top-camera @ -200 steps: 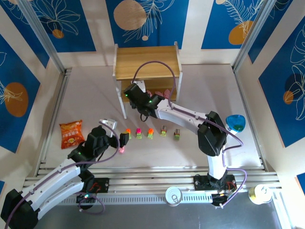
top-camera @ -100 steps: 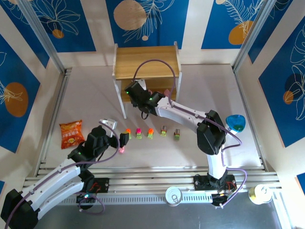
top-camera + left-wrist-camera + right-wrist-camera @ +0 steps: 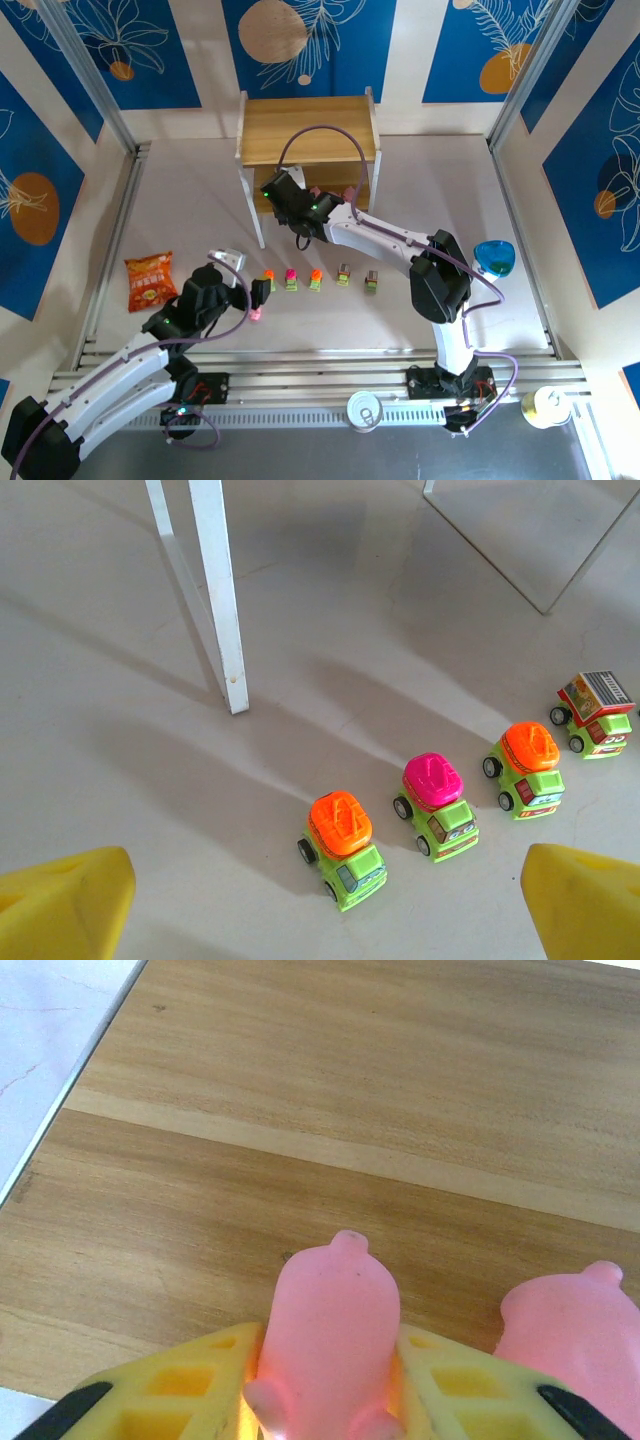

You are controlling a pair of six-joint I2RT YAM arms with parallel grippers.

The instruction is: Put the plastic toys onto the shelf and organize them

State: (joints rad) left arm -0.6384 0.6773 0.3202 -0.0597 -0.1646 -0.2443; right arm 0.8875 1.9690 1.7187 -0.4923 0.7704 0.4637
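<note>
Grey table (image 3: 200,200) is holding a row of green toy cars (image 3: 316,280) in the middle of the frame, and the shelf (image 3: 310,130) is standing near the top. Over the last second, your right gripper (image 3: 330,1345) has been holding almost still over the lower board (image 3: 300,1110). Its yellow fingers (image 3: 200,1380) are hugging a pink figure (image 3: 330,1300), which is standing beside a second pink figure (image 3: 570,1330). It looks nearly ready for letting go. Your left gripper (image 3: 325,890) is staying put, hanging over the cars with its fingers wide apart.
</note>
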